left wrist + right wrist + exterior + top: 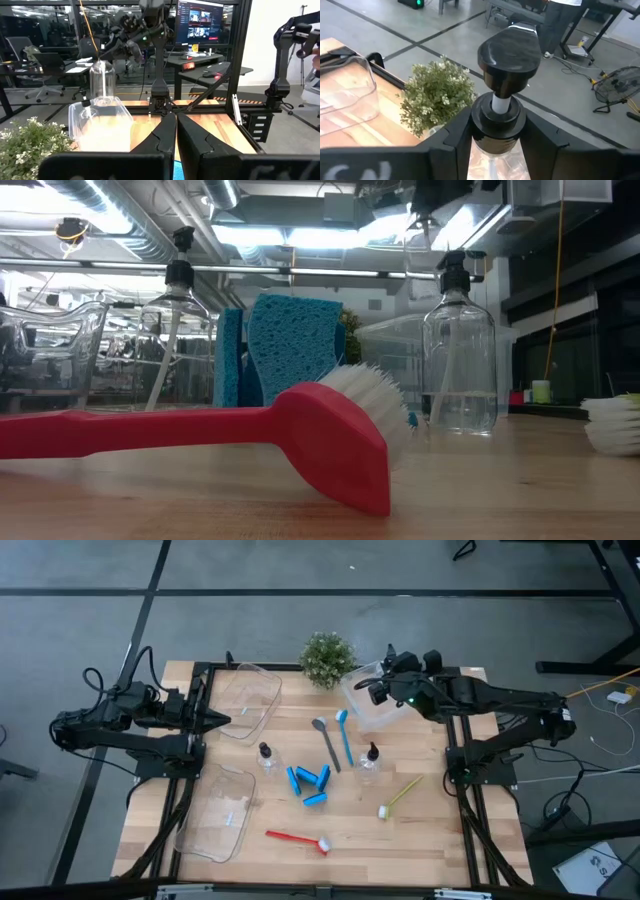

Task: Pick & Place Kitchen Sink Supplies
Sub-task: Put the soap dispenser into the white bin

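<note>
Wooden slats of the table (pixel 430 840) are seen under both arms, with grey floor around. The right gripper (pixel 496 131) is closed on a clear black-capped bottle (pixel 509 60), clamped at the neck below the pump cap; it is held raised above the clear bin (pixel 372 705) at the table's far right, just beside the potted plant (pixel 327 657). In the left wrist view the same bottle (pixel 102 82) is seen upright over that bin. The left gripper (pixel 175 131) is held at the table's left edge, its fingers pressed together with nothing between them, near a second clear bin (pixel 248 700).

Two further bottles are stood on the table: one (pixel 265 756) left of centre, one (pixel 370 759) right of centre. Between them a grey brush (pixel 327 742) and a blue brush (pixel 345 736) are laid side by side. Blue sponge pieces (pixel 309 783) are clustered just in front of those brushes. A yellow-green brush (pixel 399 796) is laid toward the right, and a red brush (pixel 297 838) near the front edge, beside a third clear bin (pixel 218 812) at front left.
</note>
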`<state>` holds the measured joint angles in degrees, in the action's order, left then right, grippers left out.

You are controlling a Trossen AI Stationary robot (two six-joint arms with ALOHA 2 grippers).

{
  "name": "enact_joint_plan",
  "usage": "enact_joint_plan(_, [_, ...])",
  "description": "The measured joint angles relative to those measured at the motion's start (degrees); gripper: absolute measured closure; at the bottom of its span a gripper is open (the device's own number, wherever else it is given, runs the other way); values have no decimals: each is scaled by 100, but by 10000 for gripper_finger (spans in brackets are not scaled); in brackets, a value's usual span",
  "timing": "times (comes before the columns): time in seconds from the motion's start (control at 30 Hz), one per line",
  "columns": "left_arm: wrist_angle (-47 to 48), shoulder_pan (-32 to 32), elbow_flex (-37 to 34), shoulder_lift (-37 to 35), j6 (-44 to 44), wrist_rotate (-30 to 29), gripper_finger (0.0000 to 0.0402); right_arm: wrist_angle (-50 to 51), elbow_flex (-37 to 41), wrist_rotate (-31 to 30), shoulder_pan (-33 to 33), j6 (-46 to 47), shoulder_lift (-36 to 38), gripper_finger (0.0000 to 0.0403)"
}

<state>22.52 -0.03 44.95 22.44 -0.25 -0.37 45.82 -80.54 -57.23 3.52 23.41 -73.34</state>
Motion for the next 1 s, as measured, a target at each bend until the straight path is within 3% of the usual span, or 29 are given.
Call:
enact_joint_plan(0.33, [-2,0,0,1,0,1,390,-1080,725,642,358,-111,14,268])
enact_joint_plan(1.0, [-1,-1,0,1,0,-1,389,-1395,1435,632,394,212,11,268])
